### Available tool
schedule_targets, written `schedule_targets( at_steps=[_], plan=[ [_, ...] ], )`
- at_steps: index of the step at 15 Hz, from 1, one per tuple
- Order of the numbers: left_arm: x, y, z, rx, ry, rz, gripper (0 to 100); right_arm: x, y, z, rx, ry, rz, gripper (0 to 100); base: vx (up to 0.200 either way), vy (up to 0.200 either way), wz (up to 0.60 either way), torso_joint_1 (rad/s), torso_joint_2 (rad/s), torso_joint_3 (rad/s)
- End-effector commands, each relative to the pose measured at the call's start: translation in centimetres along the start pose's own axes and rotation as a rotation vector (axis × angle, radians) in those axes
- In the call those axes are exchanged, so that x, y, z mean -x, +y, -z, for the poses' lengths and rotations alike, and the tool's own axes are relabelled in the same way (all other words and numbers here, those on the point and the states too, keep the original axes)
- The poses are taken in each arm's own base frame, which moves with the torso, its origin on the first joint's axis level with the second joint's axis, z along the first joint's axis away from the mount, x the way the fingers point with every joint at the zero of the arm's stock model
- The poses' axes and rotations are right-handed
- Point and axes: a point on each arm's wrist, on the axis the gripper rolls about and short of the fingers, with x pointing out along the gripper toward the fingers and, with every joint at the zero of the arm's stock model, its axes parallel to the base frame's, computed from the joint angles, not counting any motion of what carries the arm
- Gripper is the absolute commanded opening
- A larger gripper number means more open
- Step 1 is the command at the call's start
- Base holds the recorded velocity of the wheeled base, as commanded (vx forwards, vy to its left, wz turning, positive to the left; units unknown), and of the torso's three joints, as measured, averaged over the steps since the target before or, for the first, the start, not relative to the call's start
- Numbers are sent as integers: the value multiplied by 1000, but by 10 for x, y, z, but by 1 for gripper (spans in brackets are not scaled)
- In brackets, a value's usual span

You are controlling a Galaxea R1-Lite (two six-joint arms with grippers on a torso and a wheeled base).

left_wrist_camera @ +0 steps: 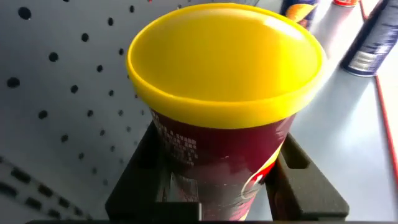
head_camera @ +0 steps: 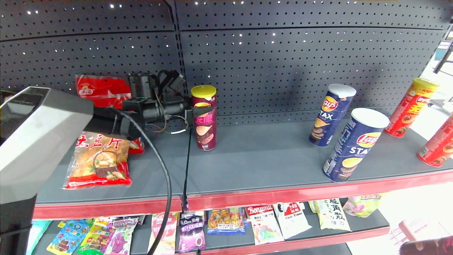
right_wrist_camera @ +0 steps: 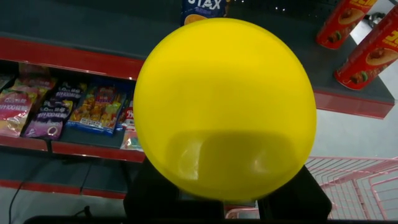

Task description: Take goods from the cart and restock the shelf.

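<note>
A maroon chip can with a yellow lid stands upright on the grey shelf, near the pegboard back wall. My left gripper reaches in from the left and is shut on the can's upper body. In the left wrist view the can sits between the two black fingers. My right gripper is shut on a second can, of which I see the round yellow lid; its body is hidden. It hangs in front of the shelf.
Two blue cans and two red cans stand to the right. Snack bags lie at the shelf's left. Several packets fill the lower shelf. A pink wire cart is below the right gripper.
</note>
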Motion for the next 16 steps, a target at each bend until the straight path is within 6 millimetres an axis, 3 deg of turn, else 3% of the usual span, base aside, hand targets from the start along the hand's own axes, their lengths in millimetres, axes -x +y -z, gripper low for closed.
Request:
schedule_targets(
  at_steps=[1, 6, 16],
  plan=[
    [24, -21, -22, 18, 11, 4, 0, 0, 0, 0, 1, 2, -2, 0, 0, 0, 0, 0, 0, 0],
    [56, -67, -36, 61, 42, 21, 0, -1, 0, 1, 1, 5, -2, 0, 0, 0, 0, 0, 0, 0],
    [51, -101, -4, 77, -50, 3, 0, -1, 0, 0, 2, 6, -2, 0, 0, 0, 0, 0, 0, 0]
  ],
)
